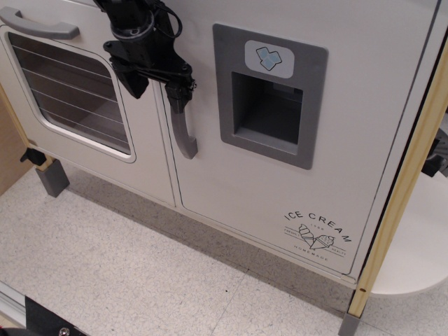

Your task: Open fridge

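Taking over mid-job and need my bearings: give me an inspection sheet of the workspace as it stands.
Surface: speckled floor, nothing loose seen.
Job's things: fridge door appears shut; grey handle upright.
Clutter: nothing seen.
Grippers: hand at the handle's upper end, one finger over it; whether it is gripping cannot be told.
Cables: black cable looped on the hand.
Surroundings: oven door at the left, shut; ice-dispenser recess; wooden post at the right.
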You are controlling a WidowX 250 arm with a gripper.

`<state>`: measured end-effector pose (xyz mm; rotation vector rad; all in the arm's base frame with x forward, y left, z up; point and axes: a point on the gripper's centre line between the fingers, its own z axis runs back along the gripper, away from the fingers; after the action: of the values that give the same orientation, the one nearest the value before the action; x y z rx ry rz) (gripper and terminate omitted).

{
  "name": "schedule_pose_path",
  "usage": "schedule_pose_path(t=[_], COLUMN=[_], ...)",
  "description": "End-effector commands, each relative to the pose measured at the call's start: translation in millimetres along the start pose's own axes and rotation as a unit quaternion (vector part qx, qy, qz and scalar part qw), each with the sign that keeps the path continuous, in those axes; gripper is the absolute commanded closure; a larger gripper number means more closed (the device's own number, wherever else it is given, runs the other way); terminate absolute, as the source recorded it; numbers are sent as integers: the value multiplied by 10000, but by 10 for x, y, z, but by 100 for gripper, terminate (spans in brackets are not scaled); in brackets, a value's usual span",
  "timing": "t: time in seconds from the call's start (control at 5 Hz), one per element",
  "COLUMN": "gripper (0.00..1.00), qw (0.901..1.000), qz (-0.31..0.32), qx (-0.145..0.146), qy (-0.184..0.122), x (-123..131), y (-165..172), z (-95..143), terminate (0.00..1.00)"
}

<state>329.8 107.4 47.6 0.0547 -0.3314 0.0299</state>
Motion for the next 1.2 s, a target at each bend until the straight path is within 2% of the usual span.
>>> schedule_pose_path(t=[0.0,0.4,0.6,1.0], gripper=[100,100,100,100], qw=[9993,9987,9985,9979], qz=[-2,61,-65,-405], qx=[39,133,160,8], qy=[-376,-480,-529,-511], x=[114,54,-55,-475], y=[-14,-27,-31,-32], z=[51,53,56,270], terminate=[0,0,0,0])
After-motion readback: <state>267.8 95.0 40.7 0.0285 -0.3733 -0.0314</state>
